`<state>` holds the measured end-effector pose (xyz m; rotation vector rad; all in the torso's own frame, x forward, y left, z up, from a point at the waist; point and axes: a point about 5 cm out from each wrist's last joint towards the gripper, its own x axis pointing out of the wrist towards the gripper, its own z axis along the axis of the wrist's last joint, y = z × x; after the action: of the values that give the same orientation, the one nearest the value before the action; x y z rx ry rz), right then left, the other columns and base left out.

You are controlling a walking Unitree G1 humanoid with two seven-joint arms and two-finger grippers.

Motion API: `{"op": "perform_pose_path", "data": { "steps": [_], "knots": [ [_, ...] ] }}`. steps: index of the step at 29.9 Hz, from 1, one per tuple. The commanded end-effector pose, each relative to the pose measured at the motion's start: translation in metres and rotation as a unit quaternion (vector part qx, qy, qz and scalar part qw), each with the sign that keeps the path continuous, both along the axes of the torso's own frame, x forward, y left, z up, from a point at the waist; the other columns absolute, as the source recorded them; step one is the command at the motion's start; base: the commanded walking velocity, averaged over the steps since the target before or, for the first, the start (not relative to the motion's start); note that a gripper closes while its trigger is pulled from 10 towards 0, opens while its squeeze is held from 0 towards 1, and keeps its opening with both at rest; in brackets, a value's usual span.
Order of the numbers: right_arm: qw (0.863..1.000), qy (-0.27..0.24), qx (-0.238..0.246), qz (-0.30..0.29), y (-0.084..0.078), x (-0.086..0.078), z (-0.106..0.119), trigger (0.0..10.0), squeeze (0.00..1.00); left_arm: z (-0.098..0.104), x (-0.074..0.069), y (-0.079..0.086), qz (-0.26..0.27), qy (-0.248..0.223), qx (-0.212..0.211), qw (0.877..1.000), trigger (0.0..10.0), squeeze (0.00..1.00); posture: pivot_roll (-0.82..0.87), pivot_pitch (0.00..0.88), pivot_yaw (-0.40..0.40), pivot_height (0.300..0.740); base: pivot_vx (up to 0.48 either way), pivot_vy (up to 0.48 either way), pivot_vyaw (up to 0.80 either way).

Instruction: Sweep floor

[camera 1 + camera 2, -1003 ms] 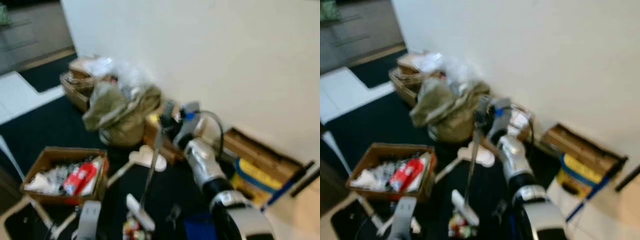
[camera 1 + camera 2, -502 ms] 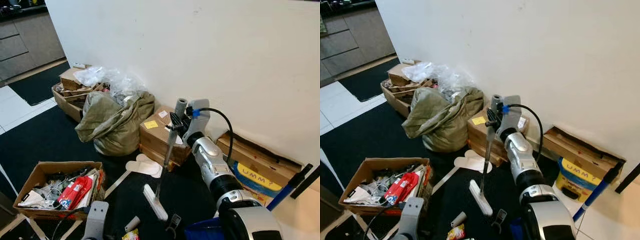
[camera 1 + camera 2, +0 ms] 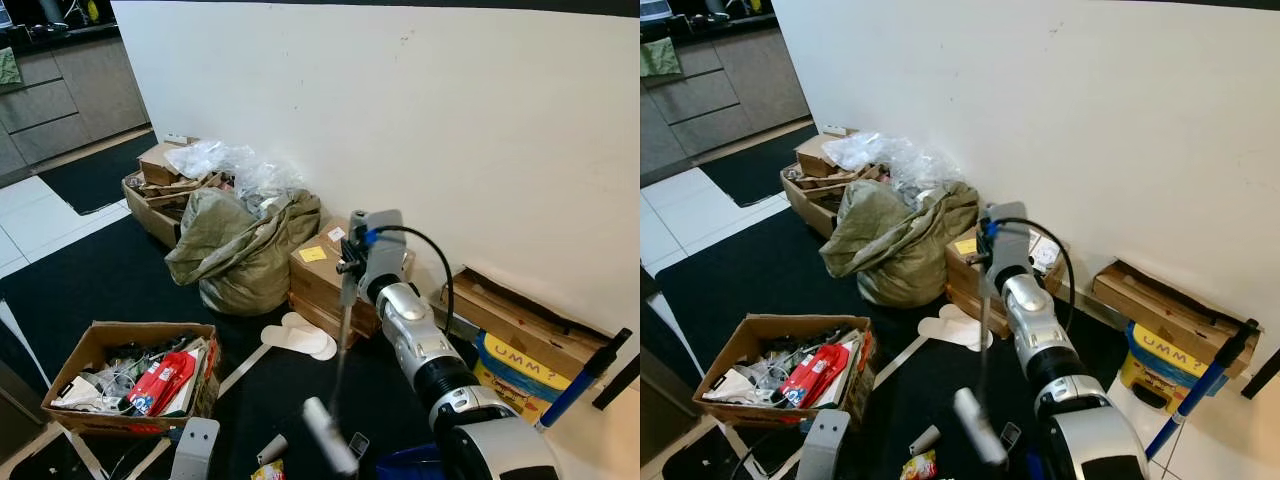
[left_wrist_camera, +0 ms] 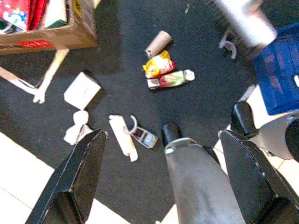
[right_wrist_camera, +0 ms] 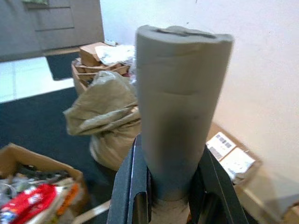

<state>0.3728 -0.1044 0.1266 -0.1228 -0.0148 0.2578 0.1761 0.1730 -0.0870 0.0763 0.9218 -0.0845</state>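
I've got the right pincer (image 3: 349,268) clamped high on the grey metal broom handle (image 3: 342,345), blurred white brush head (image 3: 330,448) beside the floor litter. Left pincer (image 4: 161,175) spread wide above the crushed yellow packet (image 4: 157,65), idle.

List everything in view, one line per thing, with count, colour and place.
Broom: one, grey handle, pale head blurred above the dark mat.
Sack: one, olive, against the wall.
Open cardboard box: one, brown, full of clutter, on the mat.
Closed box: one, brown, yellow note on top, beside the sack.
Slippers: a pair, white, before the closed box.
Cardboard tube: one, brown, on the mat.
Snack packets: two, yellow and green, beside the tube.
Right gripper: clamped on the broom handle.
Left gripper: open, above the litter.
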Motion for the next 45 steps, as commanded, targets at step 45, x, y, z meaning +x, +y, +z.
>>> {"op": "perform_pose_path", "data": {
  "steps": [45],
  "knots": [
    [0.902,-0.102,-0.202,0.367,0.054,-0.052,-0.023,10.0,0.00,-0.016,-0.067,0.034,-0.030,0.044,0.035,0.998,10.0,0.00,-0.04,0.250,0.007,0.740,0.000,0.000,0.00]
  ]
}}
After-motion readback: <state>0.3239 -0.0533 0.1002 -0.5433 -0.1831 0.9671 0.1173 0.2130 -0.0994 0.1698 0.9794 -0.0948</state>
